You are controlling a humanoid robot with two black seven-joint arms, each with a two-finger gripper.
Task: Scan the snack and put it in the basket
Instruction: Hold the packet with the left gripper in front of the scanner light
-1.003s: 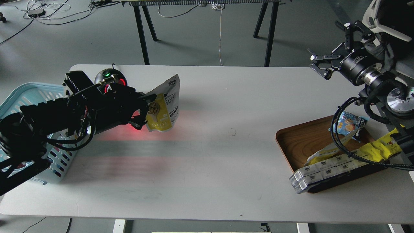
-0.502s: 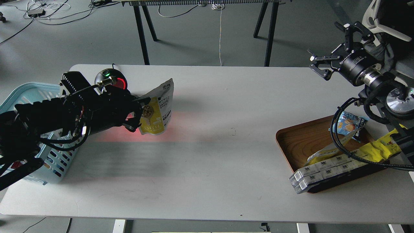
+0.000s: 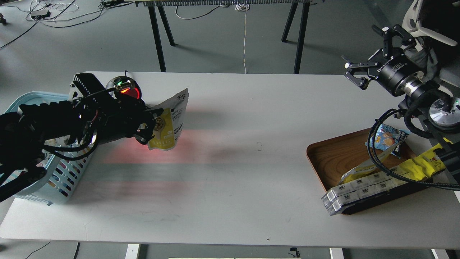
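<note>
A grey floor strewn with cables lay behind the long white worktop [image 3: 230, 172], which carried everything. At nine o'clock the light blue basket [image 3: 57, 180] sat at the worktop's left end, partly hidden under the left arm; at three o'clock a wooden tray [image 3: 334, 158] held other packs. The left gripper [image 3: 149, 124] was closed on the snack [image 3: 168, 124], pinching its left edge and holding it upright above the worktop, just right of the basket and in front of the round scanner [image 3: 124, 90] at ten o'clock, whose red glow fell across the surface. Over the last second the pouch had drifted leftward, from nearer the centre toward nine o'clock, turning slightly as it went, while the scanner's light showed green and red throughout. That suggested the scanning pass was still going on and the carry toward the basket had not begun, and the pouch was not yet above its rim. The right gripper [image 3: 366, 68], at two o'clock, hung spread wide and empty, unmoved.
</note>
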